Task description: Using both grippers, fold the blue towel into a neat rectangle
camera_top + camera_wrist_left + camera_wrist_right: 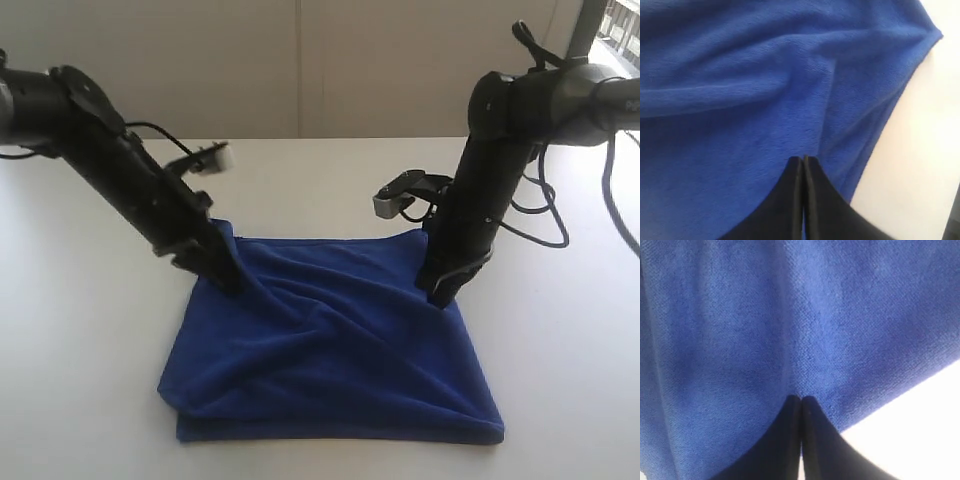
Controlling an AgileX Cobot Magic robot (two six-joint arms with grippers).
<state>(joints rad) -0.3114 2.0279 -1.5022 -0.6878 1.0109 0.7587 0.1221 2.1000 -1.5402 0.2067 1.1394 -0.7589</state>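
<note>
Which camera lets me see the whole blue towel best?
The exterior view: the whole towel lies there, wrinkled, on the table. Each wrist view shows only a close patch beside shut black fingers.

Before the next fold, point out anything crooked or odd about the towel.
The blue towel is not lying square: at its near left corner the lower layer pokes out past the upper one, and creases fan across the middle from the left hand. Nothing looks torn.
</note>
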